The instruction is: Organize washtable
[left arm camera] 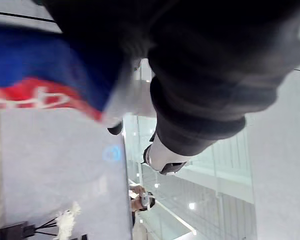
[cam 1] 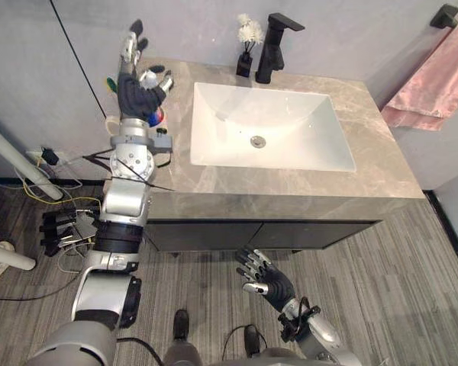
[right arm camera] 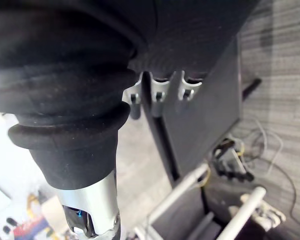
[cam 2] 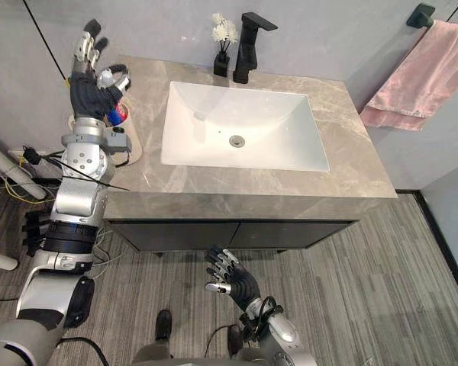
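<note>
The task is judged under way: a blue-and-red tube [cam 1: 154, 118] is seen just below the straight fingers [cam 1: 127, 49] of the left hand [cam 1: 136, 95], and the right hand [cam 1: 271, 284] is held slack.

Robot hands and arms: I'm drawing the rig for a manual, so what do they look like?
The left robot hand and right robot hand have silver fingers with dark tips and a thumb; a dark ribbed cover wraps each back and wrist. The left arm is rounded silver-grey segments with a black band partway along; the right arm is silver-grey too.
</note>
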Motion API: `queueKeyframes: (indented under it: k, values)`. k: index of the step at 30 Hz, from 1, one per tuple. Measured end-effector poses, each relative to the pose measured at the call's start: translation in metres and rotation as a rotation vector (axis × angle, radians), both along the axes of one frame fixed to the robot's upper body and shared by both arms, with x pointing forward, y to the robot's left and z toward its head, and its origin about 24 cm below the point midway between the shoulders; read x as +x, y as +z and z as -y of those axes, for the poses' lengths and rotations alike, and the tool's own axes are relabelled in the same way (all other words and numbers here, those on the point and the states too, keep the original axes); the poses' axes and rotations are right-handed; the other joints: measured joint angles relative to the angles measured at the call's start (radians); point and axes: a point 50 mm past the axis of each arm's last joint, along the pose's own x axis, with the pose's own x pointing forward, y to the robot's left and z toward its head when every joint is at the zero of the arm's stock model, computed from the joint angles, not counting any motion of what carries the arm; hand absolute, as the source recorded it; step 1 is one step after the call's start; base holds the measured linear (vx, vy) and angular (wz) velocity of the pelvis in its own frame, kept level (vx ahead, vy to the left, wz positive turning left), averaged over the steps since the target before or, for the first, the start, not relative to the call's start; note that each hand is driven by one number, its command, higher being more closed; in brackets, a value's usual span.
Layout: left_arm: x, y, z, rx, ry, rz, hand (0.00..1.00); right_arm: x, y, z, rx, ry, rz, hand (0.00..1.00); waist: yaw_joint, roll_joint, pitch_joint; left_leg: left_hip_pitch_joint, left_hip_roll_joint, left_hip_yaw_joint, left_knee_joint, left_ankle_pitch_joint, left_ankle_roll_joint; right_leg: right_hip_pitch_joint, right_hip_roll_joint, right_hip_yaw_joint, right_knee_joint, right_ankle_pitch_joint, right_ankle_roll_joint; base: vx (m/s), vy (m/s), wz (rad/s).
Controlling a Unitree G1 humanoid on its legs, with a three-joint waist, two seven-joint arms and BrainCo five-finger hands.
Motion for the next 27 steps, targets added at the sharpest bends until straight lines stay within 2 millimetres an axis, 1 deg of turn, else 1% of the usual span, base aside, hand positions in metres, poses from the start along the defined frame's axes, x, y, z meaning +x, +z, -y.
queueKeyframes:
  k: [2,3,4,5,6,7,10,11,13,14,16,17,18,19,20,21,24,25,27]
  values:
    - [-0.002,0.014,-0.003,0.03,0.012,0.039,0.0,0.002,0.001,0.0,0.0,0.003,0.007,0.0,0.001,0.002,-0.001,0.003,0.0,0.0,0.0,0.0,0.0,0.003,0.0,0.0,0.0,0.0,0.0,0.0,0.0,0.0]
    - [-0.004,0.026,-0.006,0.051,0.024,0.073,0.0,0.002,0.002,0.0,-0.001,0.004,0.01,0.0,0.001,0.003,-0.002,0.008,0.0,0.0,0.0,0.0,0.0,0.008,0.0,0.0,-0.001,0.0,0.0,0.0,0.0,0.0]
    - [-0.006,0.032,-0.007,0.059,0.029,0.092,0.0,0.003,0.002,0.0,-0.001,0.005,0.012,0.0,0.0,0.003,-0.002,0.011,0.0,0.0,0.0,0.0,0.0,0.012,0.0,0.0,-0.002,0.0,0.0,0.0,0.0,0.0]
    - [-0.01,0.042,-0.01,0.073,0.036,0.132,0.0,0.004,0.002,-0.001,0.0,0.007,0.016,0.0,0.001,0.003,-0.005,0.017,0.0,0.0,0.0,0.0,0.0,0.019,-0.001,0.0,-0.004,0.0,0.0,0.0,0.0,0.0]
    - [-0.011,0.046,-0.012,0.082,0.043,0.146,0.0,0.004,0.003,-0.001,0.0,0.008,0.017,0.0,0.001,0.004,-0.009,0.017,0.0,0.0,0.0,0.0,0.0,0.019,-0.001,-0.001,-0.004,0.0,0.0,0.0,0.0,0.0]
    - [-0.016,0.059,-0.016,0.1,0.058,0.189,0.0,0.004,0.003,-0.001,-0.001,0.008,0.019,0.0,0.003,0.007,-0.013,0.017,0.0,-0.001,0.0,0.0,0.0,0.019,0.0,-0.002,-0.005,0.0,0.0,0.0,0.0,0.0]
    - [-0.03,0.077,-0.027,0.119,0.081,0.273,0.0,0.004,0.003,0.0,-0.003,0.009,0.019,0.0,0.008,0.019,-0.024,0.016,-0.001,-0.003,0.0,0.0,0.0,0.02,-0.001,-0.004,-0.004,0.0,0.0,0.0,0.0,0.0]
    - [-0.034,0.08,-0.028,0.12,0.079,0.291,1.0,0.004,0.003,0.0,-0.004,0.009,0.019,0.0,0.01,0.02,-0.024,0.016,0.0,-0.004,0.0,0.0,0.0,0.02,-0.001,-0.004,-0.004,0.0,0.0,0.0,0.0,0.0]
    - [-0.049,0.084,-0.032,0.119,0.072,0.356,1.0,0.004,0.002,0.002,-0.009,0.008,0.017,0.0,0.018,0.022,-0.027,0.016,-0.002,-0.005,0.0,0.001,0.001,0.02,-0.001,-0.006,-0.001,0.0,0.0,0.0,0.0,0.0]
    - [-0.058,0.08,-0.037,0.109,0.071,0.382,1.0,0.003,0.001,0.006,-0.012,-0.007,0.01,0.0,0.024,0.027,-0.032,0.016,-0.004,-0.005,0.0,0.001,0.002,0.02,-0.002,-0.006,-0.001,-0.001,0.0,0.0,0.0,0.0]
    - [-0.068,0.069,-0.046,0.09,0.069,0.386,1.0,0.002,-0.001,0.011,-0.015,-0.027,0.006,0.0,0.028,0.036,-0.039,0.017,-0.006,-0.005,0.0,0.001,0.002,0.02,-0.004,-0.008,0.0,-0.001,0.0,0.0,0.0,0.0]
    - [-0.075,0.056,-0.055,0.078,0.076,0.37,1.0,0.002,-0.001,0.014,-0.019,-0.039,0.003,0.0,0.029,0.041,-0.043,0.016,-0.006,-0.006,0.0,0.002,0.003,0.02,-0.004,-0.009,0.0,-0.001,0.0,0.0,-0.003,0.04]
    - [-0.079,0.034,-0.066,0.063,0.073,0.305,1.0,0.001,-0.003,0.019,-0.021,-0.058,-0.002,0.0,0.031,0.049,-0.053,0.017,-0.006,-0.008,-0.001,0.002,0.003,0.021,-0.004,-0.011,0.001,-0.002,-0.001,-0.01,-0.006,0.05]
    - [-0.081,0.023,-0.069,0.05,0.07,0.274,1.0,0.0,-0.003,0.02,-0.021,-0.065,-0.006,0.0,0.031,0.052,-0.058,0.017,-0.006,-0.009,-0.001,0.002,0.003,0.022,-0.004,-0.014,0.001,-0.003,-0.002,-0.02,-0.008,0.08]
    - [-0.084,0.002,-0.075,0.027,0.072,0.21,1.0,-0.001,-0.004,0.022,-0.021,-0.076,-0.013,0.0,0.031,0.057,-0.065,0.016,-0.006,-0.013,-0.002,0.002,0.003,0.022,-0.004,-0.019,0.003,-0.005,-0.005,-0.01,-0.005,0.07]
    - [-0.086,-0.008,-0.077,0.012,0.067,0.18,1.0,-0.002,-0.005,0.024,-0.024,-0.084,-0.015,0.0,0.031,0.059,-0.066,0.017,-0.006,-0.014,-0.003,0.002,0.003,0.022,-0.004,-0.02,0.003,-0.007,-0.007,-0.03,-0.006,0.1]
    - [-0.093,-0.055,-0.074,-0.067,0.028,0.033,1.0,-0.008,-0.01,0.029,-0.036,-0.104,-0.041,0.0,0.035,0.06,-0.068,0.016,-0.007,-0.031,-0.007,0.002,0.002,0.022,-0.003,-0.037,0.02,-0.027,-0.015,-0.03,-0.005,0.15]
    - [-0.096,-0.063,-0.073,-0.081,0.021,0.01,1.0,-0.009,-0.01,0.029,-0.036,-0.106,-0.043,0.0,0.035,0.061,-0.068,0.016,-0.007,-0.031,-0.007,0.002,0.002,0.022,-0.003,-0.038,0.02,-0.027,-0.015,-0.02,-0.004,0.07]
    - [-0.103,-0.094,-0.063,-0.145,-0.029,-0.095,1.0,-0.009,-0.01,0.029,-0.041,-0.115,-0.041,0.0,0.034,0.063,-0.069,0.015,-0.007,-0.032,-0.007,0.002,0.002,0.022,-0.004,-0.04,0.022,-0.027,-0.015,0.0,0.0,0.0]
